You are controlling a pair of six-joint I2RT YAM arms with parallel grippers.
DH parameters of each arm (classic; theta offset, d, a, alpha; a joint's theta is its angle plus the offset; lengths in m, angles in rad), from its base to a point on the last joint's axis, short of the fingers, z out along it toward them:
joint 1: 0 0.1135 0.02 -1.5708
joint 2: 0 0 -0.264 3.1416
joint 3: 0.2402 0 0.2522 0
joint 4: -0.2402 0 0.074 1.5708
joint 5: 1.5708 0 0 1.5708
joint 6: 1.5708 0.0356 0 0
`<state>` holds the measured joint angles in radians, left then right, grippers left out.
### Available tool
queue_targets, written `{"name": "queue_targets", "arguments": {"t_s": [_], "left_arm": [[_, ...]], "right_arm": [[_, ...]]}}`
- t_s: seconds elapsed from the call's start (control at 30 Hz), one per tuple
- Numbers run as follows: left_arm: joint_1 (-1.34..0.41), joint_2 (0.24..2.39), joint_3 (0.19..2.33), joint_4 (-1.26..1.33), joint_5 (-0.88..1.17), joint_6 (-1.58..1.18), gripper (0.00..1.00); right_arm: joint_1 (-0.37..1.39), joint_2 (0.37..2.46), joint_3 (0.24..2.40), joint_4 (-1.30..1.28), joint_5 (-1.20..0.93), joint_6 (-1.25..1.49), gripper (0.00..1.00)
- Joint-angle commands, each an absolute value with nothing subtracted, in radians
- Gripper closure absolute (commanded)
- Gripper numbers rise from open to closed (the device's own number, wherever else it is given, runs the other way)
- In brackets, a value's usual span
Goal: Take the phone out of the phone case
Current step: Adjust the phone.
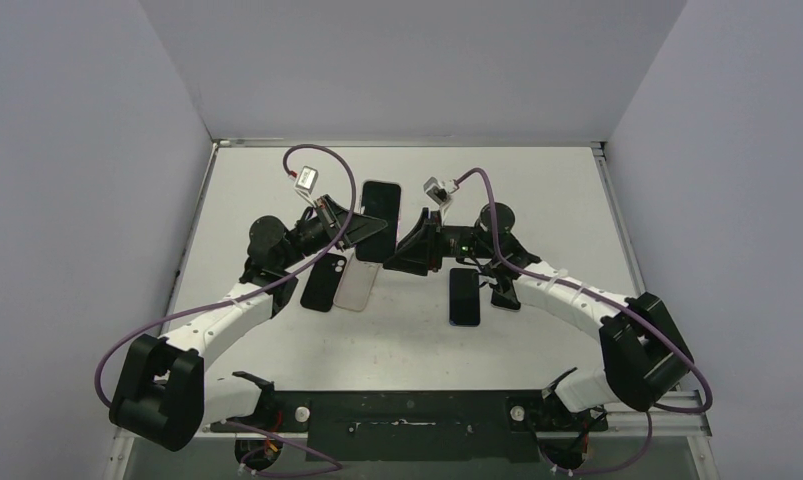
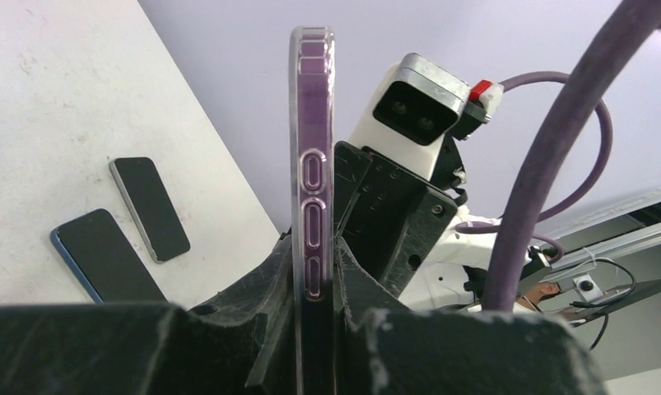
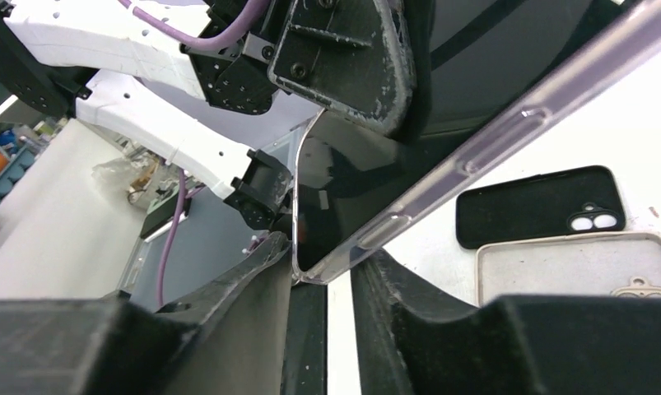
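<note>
A phone in a clear, purple-tinted case (image 1: 379, 205) is held up above the table's middle. My left gripper (image 1: 355, 224) is shut on it. In the left wrist view the cased phone (image 2: 312, 123) stands edge-on, clamped between my fingers (image 2: 314, 251). My right gripper (image 1: 409, 252) is at its lower right corner. In the right wrist view that corner of the clear case (image 3: 508, 123) sits between both fingers of the right gripper (image 3: 331, 251), which are still closing on it. The dark screen (image 3: 351, 189) faces the left finger.
On the table under the held phone lie an empty black case (image 1: 323, 283) and an empty beige case (image 1: 358, 285); both also show in the right wrist view (image 3: 541, 206) (image 3: 574, 267). A blue phone (image 1: 464, 296) and a dark phone (image 1: 505, 293) lie by the right arm.
</note>
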<state>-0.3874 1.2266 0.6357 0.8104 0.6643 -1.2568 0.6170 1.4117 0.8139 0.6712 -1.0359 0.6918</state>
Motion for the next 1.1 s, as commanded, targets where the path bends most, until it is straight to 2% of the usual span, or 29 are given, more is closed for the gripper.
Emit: {"name": "queue_targets", "arguments": {"t_s": [0.0,0.23,0.47,0.67,1.07], "left_arm": [[-0.392,1.210,0.662,0.916,0.670,-1.281,1.00],[-0.395,1.237,0.684,0.906,0.706,-1.338,1.00],[-0.414,1.275,0.712,0.930,0.776,-1.404,1.00],[-0.432,1.312,0.701,1.053,0.813,-1.505,1.00],[-0.469,1.352,0.714,1.115,0.866,-1.544,1.00]], "right_arm": [[0.626,1.428,0.865,0.791,-1.088,0.680,0.75],[0.630,1.412,0.911,0.592,-1.133,0.404,1.00],[0.630,1.424,1.052,0.220,-1.063,0.019,1.00],[0.629,1.483,1.167,-0.033,-0.946,-0.233,1.00],[0.660,1.527,1.272,-0.152,-0.707,-0.411,1.00]]}}
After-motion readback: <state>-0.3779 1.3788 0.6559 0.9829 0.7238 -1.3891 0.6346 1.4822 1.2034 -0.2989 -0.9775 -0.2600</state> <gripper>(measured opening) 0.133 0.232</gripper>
